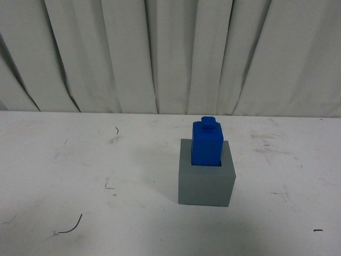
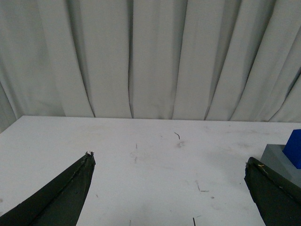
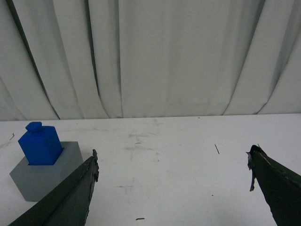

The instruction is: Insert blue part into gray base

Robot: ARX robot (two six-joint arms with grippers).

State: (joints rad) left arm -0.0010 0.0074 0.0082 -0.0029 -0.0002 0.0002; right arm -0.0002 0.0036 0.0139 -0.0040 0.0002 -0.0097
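Soft, even, slightly dim light with a greenish cast; the base [image 1: 206,184] throws a faint shadow leftward on the worktop [image 1: 80,176]. All views are mildly grainy, without glare.

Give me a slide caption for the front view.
Blue part seated upright in the gray base on a scuffed white table.

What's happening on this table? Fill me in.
Nothing is being handled right now. The blue part already sits upright in the recess of the gray base on the white table, its upper half and knob sticking out. Neither arm shows in the front view. The left pincer and right pincer are both open and empty, away from the blocks.
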